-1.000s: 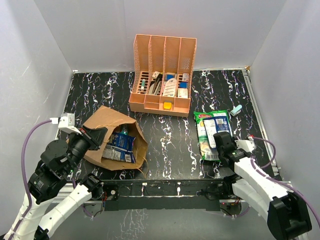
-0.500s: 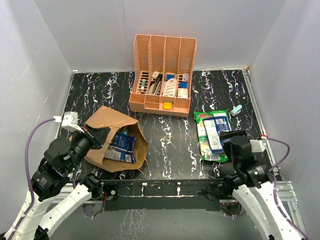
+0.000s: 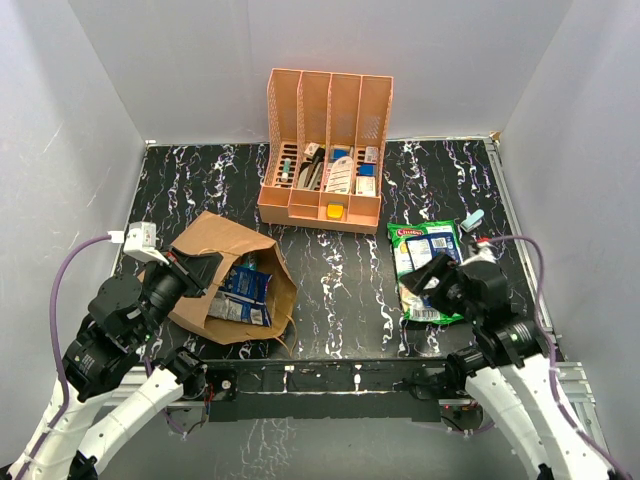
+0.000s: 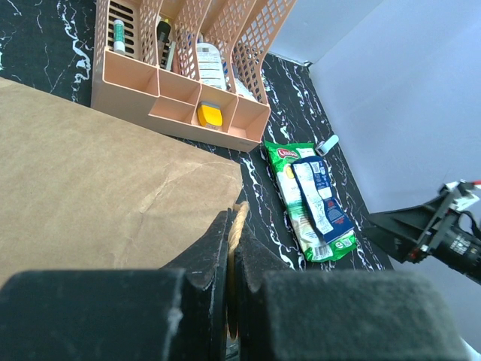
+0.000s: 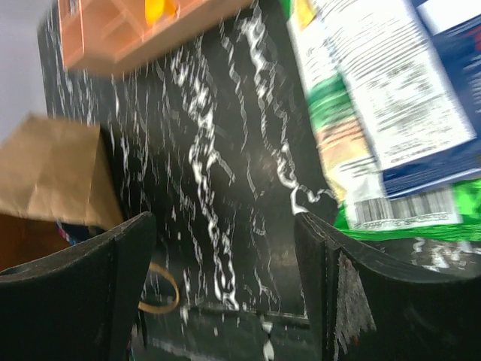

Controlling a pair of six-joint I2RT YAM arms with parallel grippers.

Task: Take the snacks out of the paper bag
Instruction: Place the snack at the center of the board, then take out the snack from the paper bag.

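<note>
The brown paper bag point(image 3: 215, 250) lies on its side at the left with its mouth facing right. Blue snacks point(image 3: 243, 293) show inside it. My left gripper point(image 3: 203, 268) is shut on the bag's twisted cord handle point(image 4: 238, 216), which stands between the jaws point(image 4: 231, 226). A green packet point(image 3: 418, 248) lies at the right with a blue packet point(image 4: 319, 197) on top of it. My right gripper point(image 3: 420, 280) hovers over their near end, open and empty, pointing left. The right wrist view shows its fingers point(image 5: 224, 226) wide apart over bare table, the packets point(image 5: 342, 150) to their right.
An orange slotted organiser point(image 3: 325, 150) with stationery stands at the back centre. A small teal item point(image 3: 471, 219) lies beyond the packets. The bag's other handle loop point(image 5: 161, 289) lies on the table near the front rail point(image 3: 330, 375). White walls close in three sides.
</note>
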